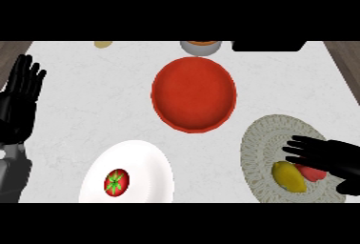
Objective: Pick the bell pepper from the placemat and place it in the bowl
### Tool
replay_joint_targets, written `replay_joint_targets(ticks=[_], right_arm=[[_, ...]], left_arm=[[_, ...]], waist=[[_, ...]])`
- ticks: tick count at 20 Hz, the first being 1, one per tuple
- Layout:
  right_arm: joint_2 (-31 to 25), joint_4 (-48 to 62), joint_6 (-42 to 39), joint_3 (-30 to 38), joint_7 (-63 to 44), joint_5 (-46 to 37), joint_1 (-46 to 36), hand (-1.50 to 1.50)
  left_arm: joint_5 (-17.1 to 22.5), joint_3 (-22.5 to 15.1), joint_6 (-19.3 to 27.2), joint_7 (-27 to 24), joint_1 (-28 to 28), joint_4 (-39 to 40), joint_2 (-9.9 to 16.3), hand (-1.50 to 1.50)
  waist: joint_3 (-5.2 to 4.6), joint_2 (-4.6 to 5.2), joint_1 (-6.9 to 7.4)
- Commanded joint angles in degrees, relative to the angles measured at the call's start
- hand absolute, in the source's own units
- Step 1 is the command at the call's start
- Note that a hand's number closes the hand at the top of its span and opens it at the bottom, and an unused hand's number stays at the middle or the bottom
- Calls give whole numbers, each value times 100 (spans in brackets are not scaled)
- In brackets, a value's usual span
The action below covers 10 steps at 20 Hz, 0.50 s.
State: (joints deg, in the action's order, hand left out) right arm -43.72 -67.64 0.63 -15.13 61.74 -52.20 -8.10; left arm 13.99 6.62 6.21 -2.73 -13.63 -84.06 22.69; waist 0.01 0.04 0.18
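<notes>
The bell pepper (289,177) lies on the round woven placemat (271,138) at the right. It is red, with a yellow lemon against it. My right hand (332,157) comes in from the right edge and hovers over the bell pepper, covering some of it. Its fingers are straight and point left, with the thumb lower at the edge. The red bowl (194,93) stands in the middle, beyond the placemat and to its left. My left hand (19,102) rests open at the left edge, fingers up.
A white plate (141,157) with a tomato (116,182) sits at the lower left. At the far edge stand a grey pot (201,46) with something orange inside, a black object (267,45) and a small yellowish thing (103,44).
</notes>
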Motion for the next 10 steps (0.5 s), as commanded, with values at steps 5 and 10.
replay_joint_targets(ticks=[5,10], right_arm=[[515,727,-240,149,91,-534,-674,-150],[587,990,533,177,792,-389,-477,150]], left_arm=[[-69,276,-303,-65,-116,235,-20,0],[-140,233,-192,109,-33,-55,-61,0]], waist=[[-1,1,2],[2,-2,-7]])
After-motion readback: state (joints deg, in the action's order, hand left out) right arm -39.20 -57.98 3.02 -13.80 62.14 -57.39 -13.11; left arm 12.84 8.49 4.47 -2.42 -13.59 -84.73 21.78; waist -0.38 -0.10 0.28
